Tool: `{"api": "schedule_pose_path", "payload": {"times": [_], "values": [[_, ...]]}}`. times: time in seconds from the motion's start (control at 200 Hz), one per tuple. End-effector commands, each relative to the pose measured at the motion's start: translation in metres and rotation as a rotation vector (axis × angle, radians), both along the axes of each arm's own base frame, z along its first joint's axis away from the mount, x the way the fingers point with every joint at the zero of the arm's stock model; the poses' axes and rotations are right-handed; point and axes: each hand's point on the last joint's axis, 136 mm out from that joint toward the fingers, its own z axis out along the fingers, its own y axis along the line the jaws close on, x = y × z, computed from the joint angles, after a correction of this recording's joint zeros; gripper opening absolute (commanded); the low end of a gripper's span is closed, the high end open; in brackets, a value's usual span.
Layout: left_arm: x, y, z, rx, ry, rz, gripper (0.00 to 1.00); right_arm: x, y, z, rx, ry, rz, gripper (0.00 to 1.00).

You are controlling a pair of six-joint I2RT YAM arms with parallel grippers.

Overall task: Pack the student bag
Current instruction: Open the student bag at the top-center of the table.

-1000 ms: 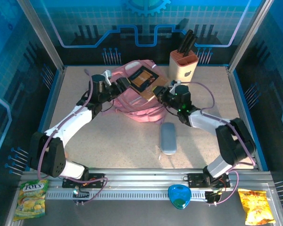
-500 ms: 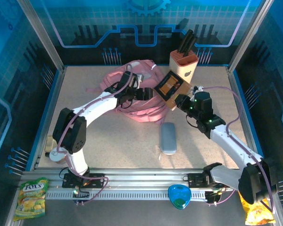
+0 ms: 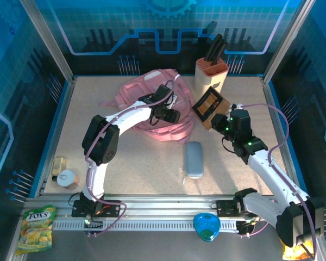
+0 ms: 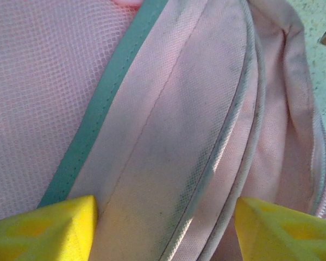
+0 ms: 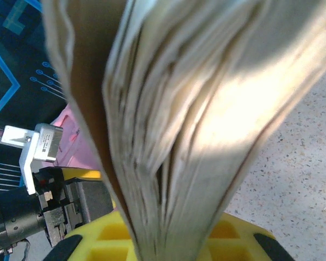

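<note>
The student bag (image 3: 152,103), a soft pink backpack, lies at the back middle of the table. My left gripper (image 3: 171,113) rests on its right side. In the left wrist view it (image 4: 163,231) is open, and its yellow fingertips (image 4: 43,228) straddle a seamed pink band of the bag (image 4: 168,125) beside a mesh panel. To the right of the bag, my right gripper (image 3: 221,123) is shut on a brown-covered book (image 3: 208,105), held tilted above the table. The book's page edges (image 5: 168,109) rise between that gripper's yellow fingers (image 5: 244,242).
A tan knife block (image 3: 212,72) stands at the back, just behind the held book. A grey-blue pencil case (image 3: 194,159) lies in front of the bag. A small cup (image 3: 68,178) and box (image 3: 58,163) sit near the left edge. Snack packets (image 3: 36,224) and a blue heart-shaped case (image 3: 206,227) lie on the front rail.
The right gripper has carried the book from above the bag rightward, toward the knife block. The left gripper has come down from above the bag, moving a little right and toward the front.
</note>
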Motion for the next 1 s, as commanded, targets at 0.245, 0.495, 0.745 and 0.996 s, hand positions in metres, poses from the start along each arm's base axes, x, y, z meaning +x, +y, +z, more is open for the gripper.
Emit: {"api": "schedule_pose_path", "payload": {"times": [0.245,0.495,0.745,0.996], "values": [[0.009,0.014,-0.009,0.157,0.006,0.046,0.48,0.002,-0.007,0.017,0.008,-0.073,-0.028,0.0],[0.012,0.013,0.004,0.162,-0.023,0.041,0.4,-0.001,-0.01,0.016,0.012,-0.071,-0.035,0.0],[0.012,0.015,0.008,0.257,-0.079,-0.009,0.23,-0.003,-0.011,0.015,0.017,-0.07,-0.04,0.0],[0.014,0.016,0.046,0.221,-0.147,0.024,0.0,-0.007,-0.014,0.018,0.014,-0.08,-0.048,0.0]]}}
